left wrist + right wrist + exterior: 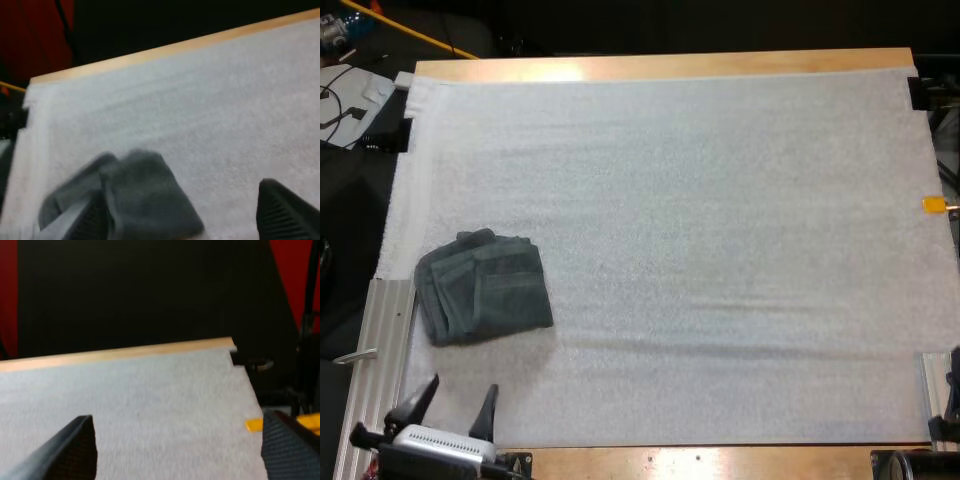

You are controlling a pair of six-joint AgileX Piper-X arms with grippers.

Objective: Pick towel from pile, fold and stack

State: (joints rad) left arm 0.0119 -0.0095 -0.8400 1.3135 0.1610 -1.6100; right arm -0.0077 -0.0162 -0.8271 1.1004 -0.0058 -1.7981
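A: Start nearest. What is the left end effector (461,386) doing?

B: It hangs over the near left corner of the bench (660,66), fingers spread, holding nothing.

A: And the towel (485,287)?

B: Straight ahead of it, a bit farther in, on the left part of the mat (720,200). It is one dark bundle, already folded in layers. I see no loose pile.

A: Which way does it lie?

B: It is nearly square, a little wider across than deep, and turned slightly off the mat's edges. The left wrist view has one finger over its near edge and the other over bare mat beside it.

A: So the left arm is nearer?

B: By far. The right end effector (177,422) is well apart, at the mat's right side, also open with nothing between its fingers.

A: Is anything in the way?

B: Not between the left fingers and the towel. A metal rail (385,330) runs along the mat's left edge just beside the bundle, so I would come in from the near side rather than from the left.

A: And beyond the towel?

B: Bare mat up to the far wooden edge.
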